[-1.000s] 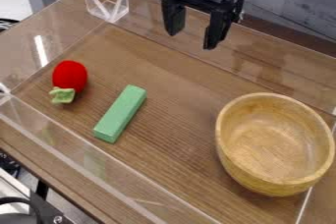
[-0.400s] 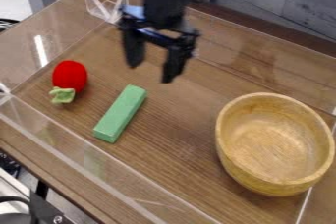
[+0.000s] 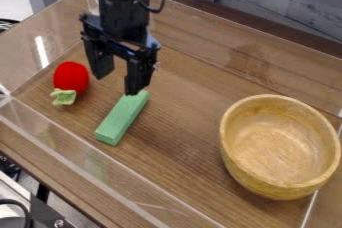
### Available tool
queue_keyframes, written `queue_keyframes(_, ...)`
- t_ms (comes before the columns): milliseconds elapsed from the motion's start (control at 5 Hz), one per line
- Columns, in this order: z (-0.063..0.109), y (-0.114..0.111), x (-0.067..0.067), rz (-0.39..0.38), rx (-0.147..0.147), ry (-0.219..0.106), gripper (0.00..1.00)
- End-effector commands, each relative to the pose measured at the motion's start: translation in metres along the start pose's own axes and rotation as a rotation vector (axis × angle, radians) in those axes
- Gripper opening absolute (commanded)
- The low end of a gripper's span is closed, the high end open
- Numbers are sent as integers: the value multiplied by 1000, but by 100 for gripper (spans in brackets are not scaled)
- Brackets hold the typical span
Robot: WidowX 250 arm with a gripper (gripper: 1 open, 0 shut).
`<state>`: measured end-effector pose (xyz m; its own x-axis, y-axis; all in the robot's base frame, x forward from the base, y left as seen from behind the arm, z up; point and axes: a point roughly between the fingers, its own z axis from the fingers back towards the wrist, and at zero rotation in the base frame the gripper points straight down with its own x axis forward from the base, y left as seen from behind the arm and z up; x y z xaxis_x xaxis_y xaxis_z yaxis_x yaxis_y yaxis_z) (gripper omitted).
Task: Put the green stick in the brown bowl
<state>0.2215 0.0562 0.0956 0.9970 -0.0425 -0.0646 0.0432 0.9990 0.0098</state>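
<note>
The green stick lies flat on the wooden table, angled from lower left to upper right. My gripper hangs just above its upper end, pointing straight down, fingers spread open with nothing between them. One fingertip hovers close over the stick's top end; I cannot tell whether it touches. The brown bowl sits empty at the lower right, well away from the gripper.
A red ball-like toy with a green leafy base sits left of the stick, close to the other finger. Clear acrylic walls fence the table's edges on the left and front.
The gripper has travelled from the upper right, left and down across the table, to just above the green stick's upper end. It stayed open. Stick, toy and bowl have not moved.
</note>
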Motion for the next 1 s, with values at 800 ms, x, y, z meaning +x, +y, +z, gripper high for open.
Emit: queue_keyframes(800,-38,-3,7,-217,-6,-72,100)
